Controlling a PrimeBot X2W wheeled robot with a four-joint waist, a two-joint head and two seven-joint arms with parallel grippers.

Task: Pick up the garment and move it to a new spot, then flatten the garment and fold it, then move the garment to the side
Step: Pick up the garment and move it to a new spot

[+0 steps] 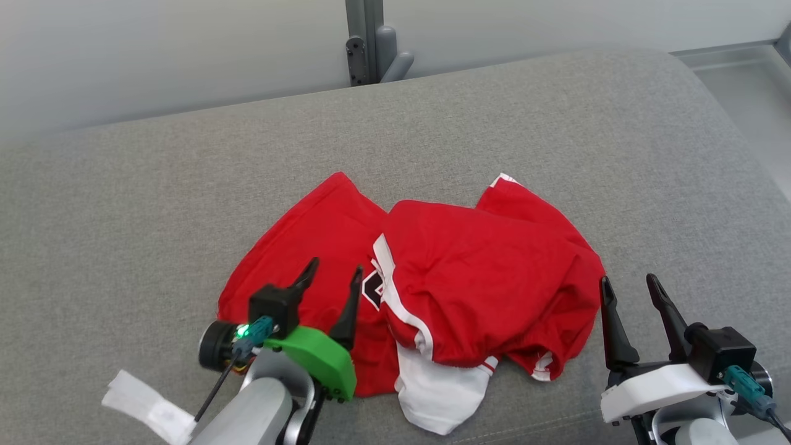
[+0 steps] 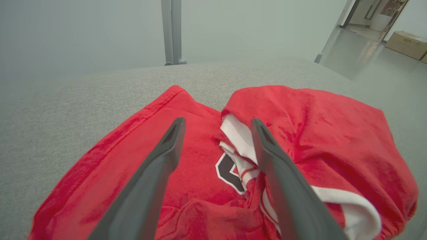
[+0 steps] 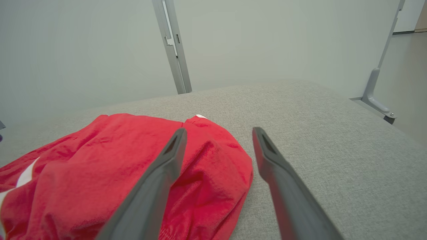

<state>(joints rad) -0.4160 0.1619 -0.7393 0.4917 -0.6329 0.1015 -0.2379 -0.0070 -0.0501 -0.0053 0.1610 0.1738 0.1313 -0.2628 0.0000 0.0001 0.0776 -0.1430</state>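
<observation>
Left gripper (image 1: 337,269) hovers, fingers spread, with the crumpled red garment (image 1: 482,278) directly beneath it. Right gripper (image 1: 628,281) is spread too, the cloth's edge just off its left finger. Best bet, I'd say: pinch opposite outer edges and pull apart to flatten.

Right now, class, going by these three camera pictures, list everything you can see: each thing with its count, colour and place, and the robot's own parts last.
garment: one, red with white trim and a dark print, crumpled in the middle of the cushion
cushion: one, grey fabric, under the garment
metal post: one, grey, behind the cushion's far edge
paper strip: one, white, near left, beside the left arm
cardboard box: one, brown, on the floor far off to the right
left gripper: one, dark fingers on a green mount, open over the garment's left part
right gripper: one, dark fingers on a white mount, open beside the garment's right edge
</observation>
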